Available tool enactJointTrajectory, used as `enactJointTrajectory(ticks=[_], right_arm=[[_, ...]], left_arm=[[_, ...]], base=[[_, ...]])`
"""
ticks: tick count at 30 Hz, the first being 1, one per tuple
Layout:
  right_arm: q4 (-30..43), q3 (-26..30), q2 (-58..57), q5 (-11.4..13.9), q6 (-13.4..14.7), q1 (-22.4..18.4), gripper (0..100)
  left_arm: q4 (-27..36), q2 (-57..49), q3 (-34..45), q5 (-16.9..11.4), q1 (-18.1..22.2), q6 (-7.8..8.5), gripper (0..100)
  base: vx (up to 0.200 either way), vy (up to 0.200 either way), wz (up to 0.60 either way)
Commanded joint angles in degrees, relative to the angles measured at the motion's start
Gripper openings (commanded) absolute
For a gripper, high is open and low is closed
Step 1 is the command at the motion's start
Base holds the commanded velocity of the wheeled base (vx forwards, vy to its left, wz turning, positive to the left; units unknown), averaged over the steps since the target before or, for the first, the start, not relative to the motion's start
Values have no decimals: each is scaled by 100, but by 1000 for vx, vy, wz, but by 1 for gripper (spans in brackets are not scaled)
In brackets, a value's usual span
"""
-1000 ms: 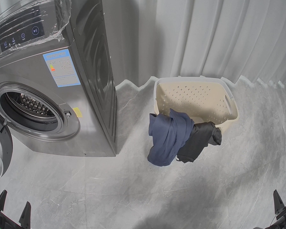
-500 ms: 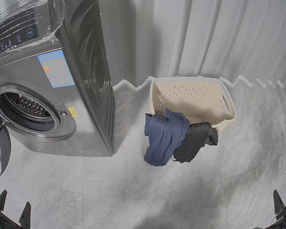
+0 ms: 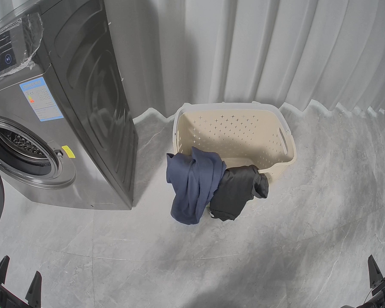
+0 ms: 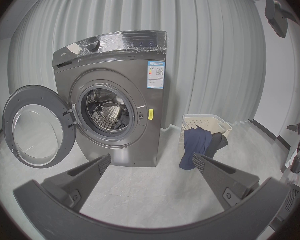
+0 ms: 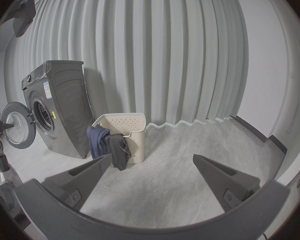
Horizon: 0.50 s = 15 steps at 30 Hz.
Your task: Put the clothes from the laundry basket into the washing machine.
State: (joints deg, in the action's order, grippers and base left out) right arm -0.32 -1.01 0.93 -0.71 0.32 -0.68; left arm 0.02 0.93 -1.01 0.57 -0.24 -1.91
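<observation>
A cream laundry basket (image 3: 286, 144) (image 4: 220, 120) (image 5: 136, 130) stands on the floor before the curtain. Over its near rim hang a blue garment (image 3: 192, 185) (image 4: 195, 145) (image 5: 96, 140) and a dark grey garment (image 3: 235, 189) (image 4: 218, 142) (image 5: 118, 149). The grey washing machine (image 3: 85, 108) (image 4: 123, 100) (image 5: 66, 107) stands to the basket's left, its round door (image 4: 38, 125) (image 5: 18, 125) swung open and the drum (image 4: 105, 109) showing something dark inside. My left gripper (image 3: 17, 276) (image 4: 150, 165) is open, low at the near left. My right gripper (image 3: 383, 257) (image 5: 150, 165) is open, low at the near right. Both are far from the clothes.
A pleated white curtain (image 3: 252, 39) runs along the back wall. Bare grey marbled floor (image 3: 201, 257) lies between me and the basket. A dark skirting board (image 5: 256, 132) runs along the right-hand wall.
The whole head picture has shifted left, so the camera has turned right; basket and machine sit further left in it. Both grippers have moved, keeping their height.
</observation>
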Motion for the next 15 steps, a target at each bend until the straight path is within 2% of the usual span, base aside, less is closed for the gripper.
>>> enactJointTrajectory(ticks=[1, 9, 15], right_arm=[[-3, 101, -84, 0, 3, -2, 100], [5, 101, -75, 9, -32, -2, 100], [5, 92, -84, 44, -76, -2, 100]], left_arm=[[-2, -84, 92, 4, -2, -20, 100], [-2, -84, 92, 13, -2, -20, 100], [-2, -84, 92, 13, -2, -20, 100]], base=[[0, 0, 0], [0, 0, 0], [0, -200, 0]])
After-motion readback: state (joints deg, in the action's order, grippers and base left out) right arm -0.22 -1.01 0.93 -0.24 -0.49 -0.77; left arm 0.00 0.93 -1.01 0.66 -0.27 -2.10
